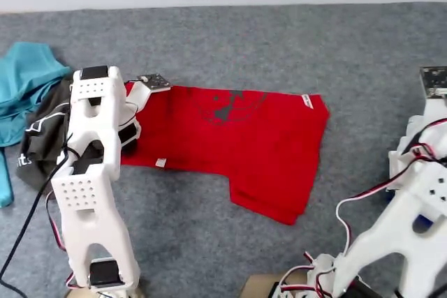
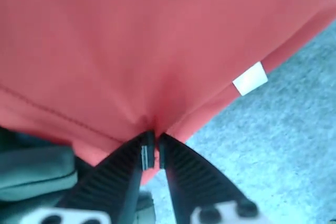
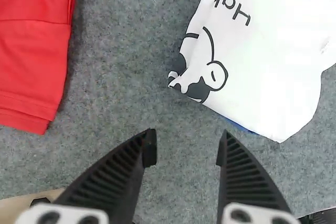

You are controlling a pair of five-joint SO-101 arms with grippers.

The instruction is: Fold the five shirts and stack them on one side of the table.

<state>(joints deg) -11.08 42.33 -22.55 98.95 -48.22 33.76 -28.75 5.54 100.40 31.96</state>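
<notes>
Here's the red shirt (image 1: 237,137), laid out across the middle of the grey bench (image 1: 279,40), a faint dark print showing near its far edge and a small white tag (image 1: 161,163) on the near hem. The left arm (image 1: 91,172) stands over the shirt's left end, and from its wrist view you get the detail: the left jaws are clenched tight on a pinch of red fabric, the cloth puckering into folds right where the tips meet. That same white tag (image 2: 250,78) sits on the hem just off to one side, with bare grey bench beyond it.

Over on the left edge of the bench there's a heap waiting: a teal shirt (image 1: 24,75) bunched at the far corner and a dark shirt (image 1: 42,137) with white lettering crumpled beside it, partly under the left arm. A bit of that dark cloth (image 2: 31,166) shows next to the jaws in the wrist view too.

Now the right side. The right arm (image 1: 412,207) is at the bench's right edge, well apart from the red shirt. Its right jaws are released, partly open above bare grey surface with nothing between them. Beyond the tips lies a folded white shirt (image 3: 262,51) with a black print, a sliver of blue cloth (image 3: 244,127) peeking from underneath, and the red shirt's sleeve end off to the other side
</notes>
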